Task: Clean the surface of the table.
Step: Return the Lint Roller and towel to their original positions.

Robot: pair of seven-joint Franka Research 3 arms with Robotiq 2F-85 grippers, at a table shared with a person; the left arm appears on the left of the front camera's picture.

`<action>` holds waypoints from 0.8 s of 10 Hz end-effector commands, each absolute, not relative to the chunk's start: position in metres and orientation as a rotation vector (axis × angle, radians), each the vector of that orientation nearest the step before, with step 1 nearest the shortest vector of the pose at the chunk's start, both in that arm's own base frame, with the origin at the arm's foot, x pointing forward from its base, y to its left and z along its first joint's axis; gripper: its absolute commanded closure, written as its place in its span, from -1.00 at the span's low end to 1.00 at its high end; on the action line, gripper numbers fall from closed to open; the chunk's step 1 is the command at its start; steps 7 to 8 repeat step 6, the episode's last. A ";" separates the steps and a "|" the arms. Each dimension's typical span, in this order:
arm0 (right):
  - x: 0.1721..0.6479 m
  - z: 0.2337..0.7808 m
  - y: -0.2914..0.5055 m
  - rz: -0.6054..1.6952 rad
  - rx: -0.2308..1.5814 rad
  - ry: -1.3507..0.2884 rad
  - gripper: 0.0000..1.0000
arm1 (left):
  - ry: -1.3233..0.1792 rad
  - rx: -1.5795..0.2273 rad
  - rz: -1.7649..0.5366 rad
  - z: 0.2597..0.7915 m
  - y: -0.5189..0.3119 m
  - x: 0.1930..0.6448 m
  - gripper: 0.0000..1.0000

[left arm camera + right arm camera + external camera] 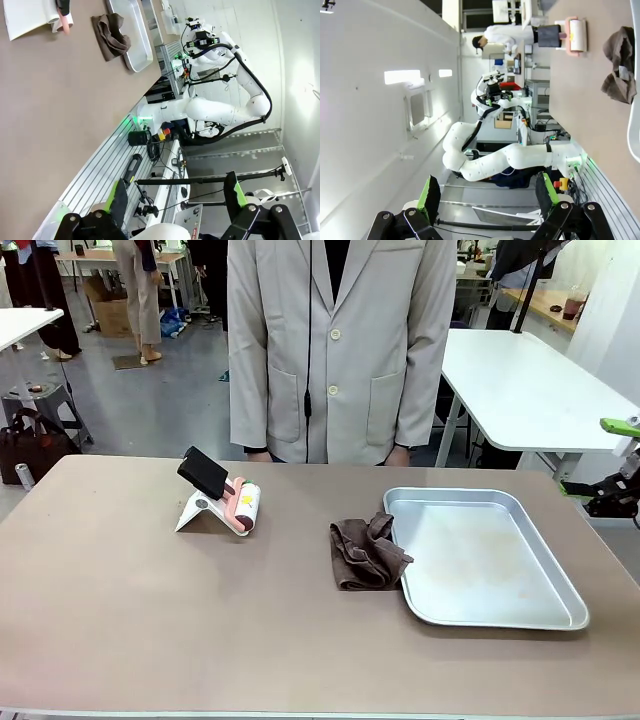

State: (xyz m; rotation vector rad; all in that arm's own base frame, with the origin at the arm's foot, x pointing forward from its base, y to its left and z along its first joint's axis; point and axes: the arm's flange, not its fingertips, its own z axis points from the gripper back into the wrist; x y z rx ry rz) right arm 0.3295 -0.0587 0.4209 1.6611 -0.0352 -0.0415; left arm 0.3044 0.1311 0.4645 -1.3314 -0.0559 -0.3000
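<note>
Matte taupe table (150, 620) (smooth, pale-edged), both arms' jaws spread wide, gripping nothing.

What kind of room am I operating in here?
Most likely a robotics lab or workshop. The brown table sits among white worktables, a person in a lab coat stands opposite, and a white robot arm is mounted beside an aluminium rail frame.

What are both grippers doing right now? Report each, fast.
Left gripper: open, holding nothing, off the table.
Right gripper: open, holding nothing, beside the table's right end.
</note>
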 end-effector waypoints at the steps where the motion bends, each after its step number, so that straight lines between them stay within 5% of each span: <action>1: 0.328 0.425 -0.058 -0.034 1.663 -0.031 -1.00 | -0.049 -1.326 -0.309 0.467 0.132 0.301 -1.00; 8: 0.328 0.425 -0.058 -0.034 1.663 -0.031 -1.00 | -0.049 -1.326 -0.309 0.467 0.132 0.301 -1.00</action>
